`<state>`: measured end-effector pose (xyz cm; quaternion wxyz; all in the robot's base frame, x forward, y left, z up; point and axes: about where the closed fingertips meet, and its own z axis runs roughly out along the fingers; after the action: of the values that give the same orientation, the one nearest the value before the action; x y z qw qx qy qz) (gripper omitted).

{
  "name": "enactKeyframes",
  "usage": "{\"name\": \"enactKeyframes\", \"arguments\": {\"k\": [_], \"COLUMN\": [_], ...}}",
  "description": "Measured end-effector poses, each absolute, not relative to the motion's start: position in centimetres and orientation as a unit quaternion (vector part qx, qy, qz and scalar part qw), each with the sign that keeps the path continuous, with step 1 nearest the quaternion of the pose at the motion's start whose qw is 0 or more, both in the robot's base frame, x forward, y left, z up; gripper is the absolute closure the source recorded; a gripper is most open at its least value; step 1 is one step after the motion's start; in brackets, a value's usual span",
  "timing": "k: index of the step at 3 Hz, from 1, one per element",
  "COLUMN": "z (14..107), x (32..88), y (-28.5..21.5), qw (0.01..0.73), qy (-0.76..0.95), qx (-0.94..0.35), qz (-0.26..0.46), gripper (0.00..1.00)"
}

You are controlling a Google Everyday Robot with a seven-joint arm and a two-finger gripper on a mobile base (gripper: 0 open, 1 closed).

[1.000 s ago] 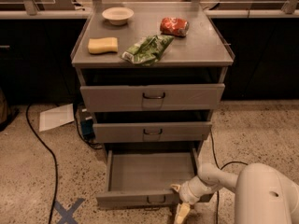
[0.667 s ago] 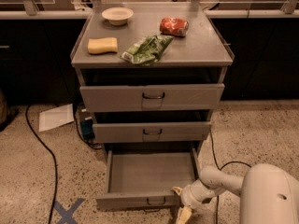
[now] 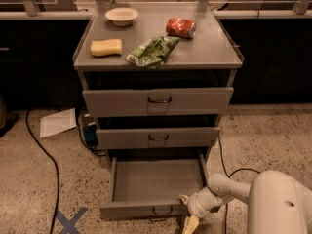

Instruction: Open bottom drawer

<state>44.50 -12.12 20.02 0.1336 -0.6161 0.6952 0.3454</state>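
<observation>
The bottom drawer (image 3: pixel 156 182) of the grey metal cabinet stands pulled far out, its plain grey tray empty. Its narrow front (image 3: pixel 127 210) carries a small dark loop handle (image 3: pixel 162 210). My gripper (image 3: pixel 187 212) hangs at the right end of that front, just right of the handle, with yellowish fingertips (image 3: pixel 190 224) pointing down at the floor. My white arm (image 3: pixel 229 188) reaches in from the lower right.
The top drawer (image 3: pixel 158 101) and middle drawer (image 3: pixel 158 138) are slightly out. On the cabinet top lie a white bowl (image 3: pixel 121 15), a yellow sponge (image 3: pixel 106 47), a green bag (image 3: pixel 153 51) and a red can (image 3: pixel 181 27). Black cables (image 3: pixel 45 155), white paper (image 3: pixel 57 122) and a blue tape cross (image 3: pixel 69 221) are on the floor.
The view has not shifted and the cabinet sits in the same place in the picture. My gripper stays by the right end of the bottom drawer front. The drawer stays out.
</observation>
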Motion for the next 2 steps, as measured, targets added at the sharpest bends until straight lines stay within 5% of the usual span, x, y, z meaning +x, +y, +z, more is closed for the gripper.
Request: {"name": "enactKeyframes", "arguments": {"k": [2], "z": [21.6], "x": [44.0], "y": [-12.4], "qw": [0.132], "qy": [0.696], "qx": [-0.605], "qz": [0.362], "gripper": [0.0]}}
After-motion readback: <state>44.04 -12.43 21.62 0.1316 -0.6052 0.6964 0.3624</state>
